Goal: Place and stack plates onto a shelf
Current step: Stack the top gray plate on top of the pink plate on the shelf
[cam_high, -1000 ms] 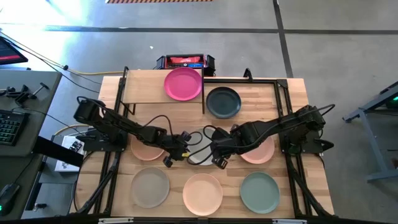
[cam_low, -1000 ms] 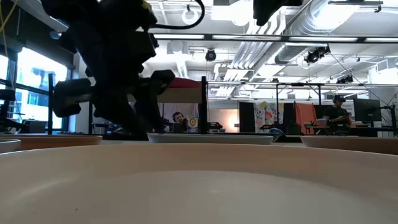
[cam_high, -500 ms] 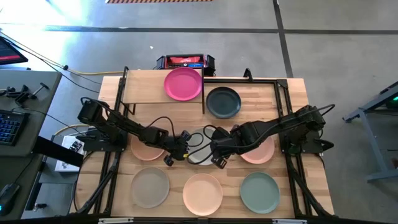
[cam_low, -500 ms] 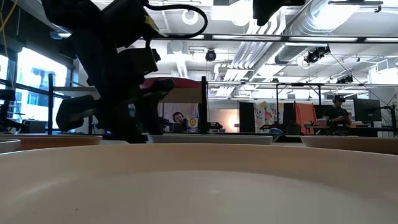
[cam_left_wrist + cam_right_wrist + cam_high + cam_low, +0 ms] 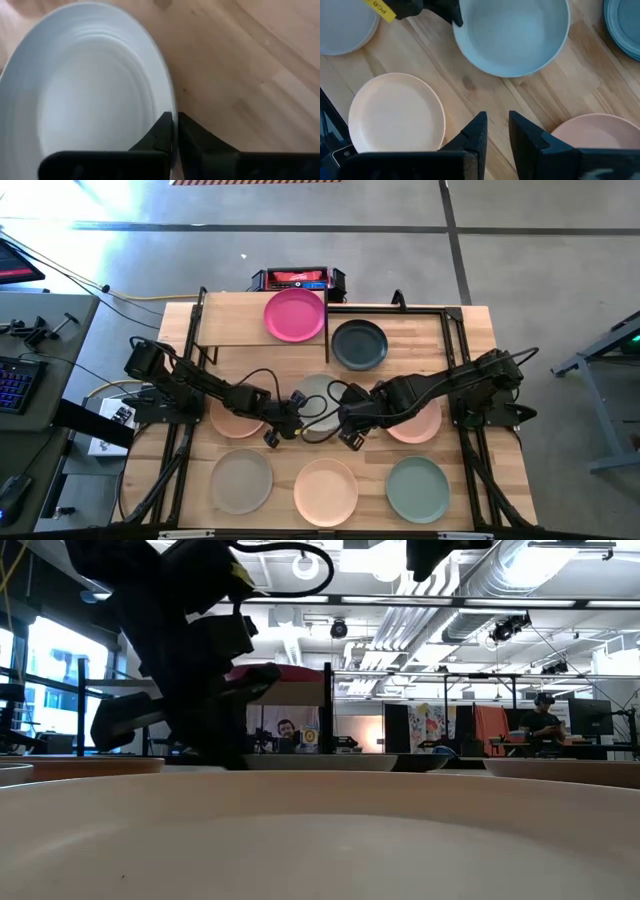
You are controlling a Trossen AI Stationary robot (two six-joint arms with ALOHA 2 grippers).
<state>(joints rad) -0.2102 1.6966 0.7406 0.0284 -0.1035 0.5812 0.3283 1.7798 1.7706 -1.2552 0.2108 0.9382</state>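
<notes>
The pale plate (image 5: 318, 408) sits mid-worktop, its rim pinched between the closed fingers (image 5: 165, 132) of the left gripper (image 5: 290, 423). Just beside it the right gripper (image 5: 347, 430) hovers with fingers (image 5: 476, 131) slightly parted, holding nothing. A magenta plate (image 5: 294, 315) rests on the shelf (image 5: 232, 320) behind.

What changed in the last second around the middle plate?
The left gripper closed on the rim of the pale plate in the table's middle, and the plate shifted slightly toward the shelf. The right gripper stayed hovering beside it, holding nothing. The other plates stayed put.
</notes>
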